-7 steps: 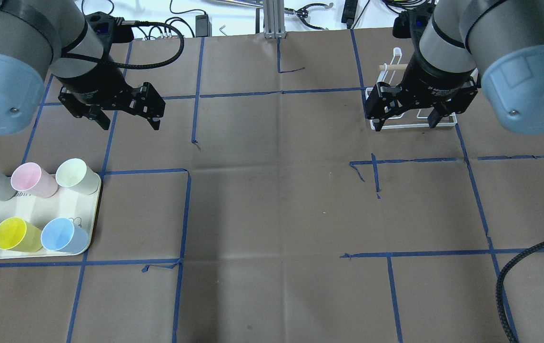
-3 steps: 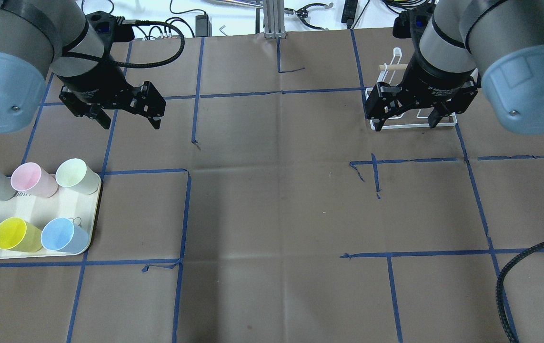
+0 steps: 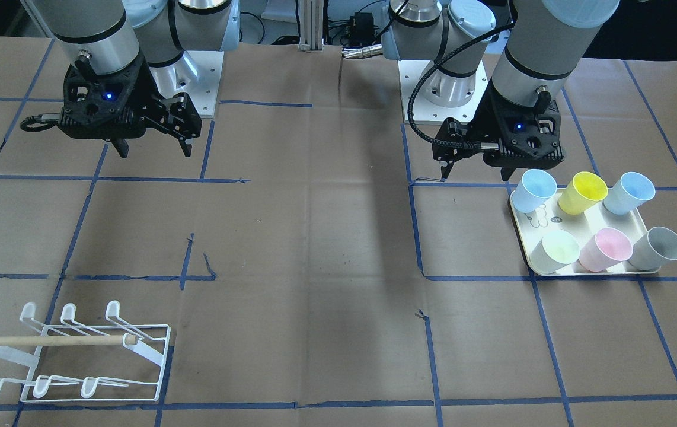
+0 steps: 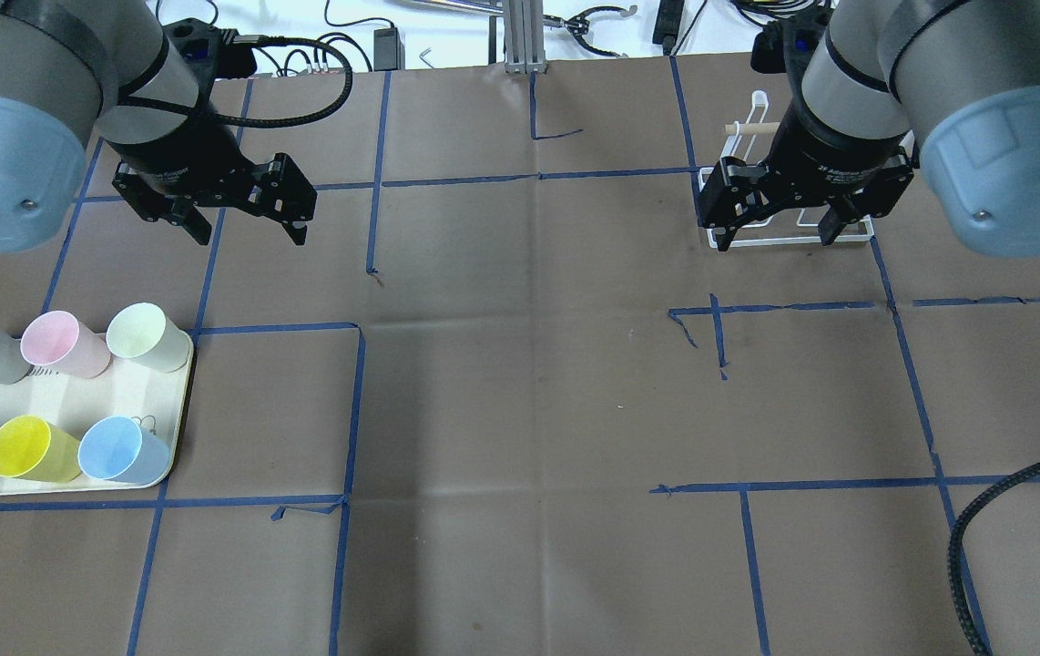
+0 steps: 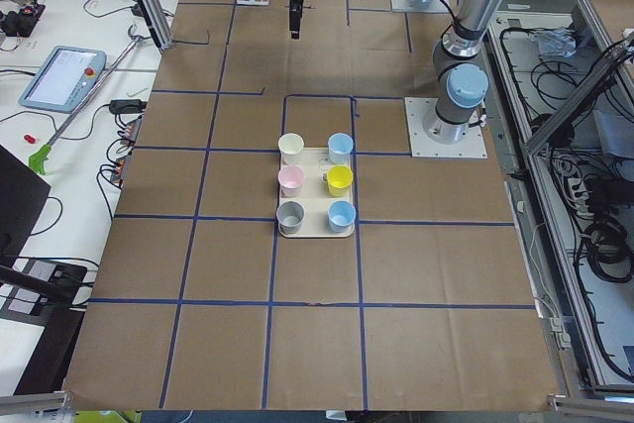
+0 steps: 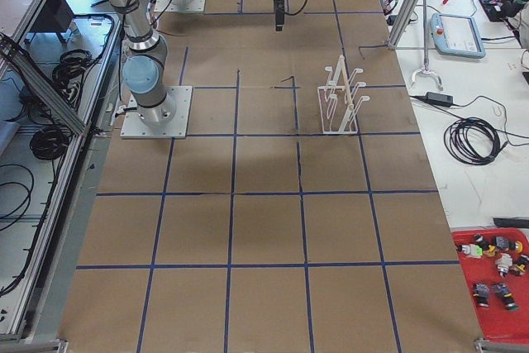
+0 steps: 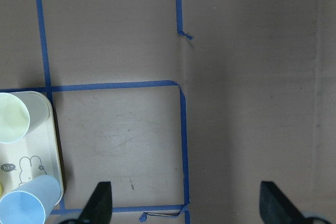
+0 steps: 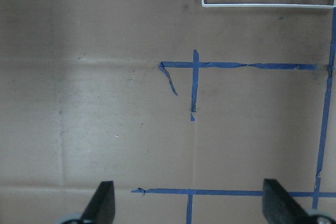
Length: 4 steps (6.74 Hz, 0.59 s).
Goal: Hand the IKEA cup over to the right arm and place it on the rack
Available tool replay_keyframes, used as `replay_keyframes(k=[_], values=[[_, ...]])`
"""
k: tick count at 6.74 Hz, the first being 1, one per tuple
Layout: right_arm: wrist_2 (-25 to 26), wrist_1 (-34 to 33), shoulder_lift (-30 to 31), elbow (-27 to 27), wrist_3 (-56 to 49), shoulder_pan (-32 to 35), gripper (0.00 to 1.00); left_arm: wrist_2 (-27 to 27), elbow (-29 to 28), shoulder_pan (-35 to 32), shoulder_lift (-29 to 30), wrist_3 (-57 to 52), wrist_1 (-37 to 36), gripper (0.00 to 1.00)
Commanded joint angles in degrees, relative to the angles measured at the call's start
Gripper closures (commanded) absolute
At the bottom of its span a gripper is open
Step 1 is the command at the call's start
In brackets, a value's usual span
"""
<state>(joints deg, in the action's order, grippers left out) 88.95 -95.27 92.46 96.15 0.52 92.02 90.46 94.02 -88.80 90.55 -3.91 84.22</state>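
Across the taped brown tabletop (image 4: 520,410), six cups (image 4: 51,342) stand on a cream tray (image 4: 119,392), the rack (image 3: 48,341) well apart; left arm (image 4: 147,100) and right arm (image 4: 848,91) hang with jaws spread, empty.

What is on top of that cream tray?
Six upright cups: two blue, yellow, pale green, pink, grey. A rabbit drawing shows on the tray; the surface beneath the cups is hidden.
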Motion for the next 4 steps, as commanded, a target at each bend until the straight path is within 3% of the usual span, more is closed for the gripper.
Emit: replay_keyframes(k=[1,4], values=[[-0.09,0.0,0.0,0.0,0.01,0.0,0.0,0.07,0.64,0.12,-0.64,-0.22,-0.02,0.01],[0.0,0.0,0.0,0.0,0.01,0.0,0.0,0.24,0.9,2.31,-0.38,-0.75,-0.9,0.01]])
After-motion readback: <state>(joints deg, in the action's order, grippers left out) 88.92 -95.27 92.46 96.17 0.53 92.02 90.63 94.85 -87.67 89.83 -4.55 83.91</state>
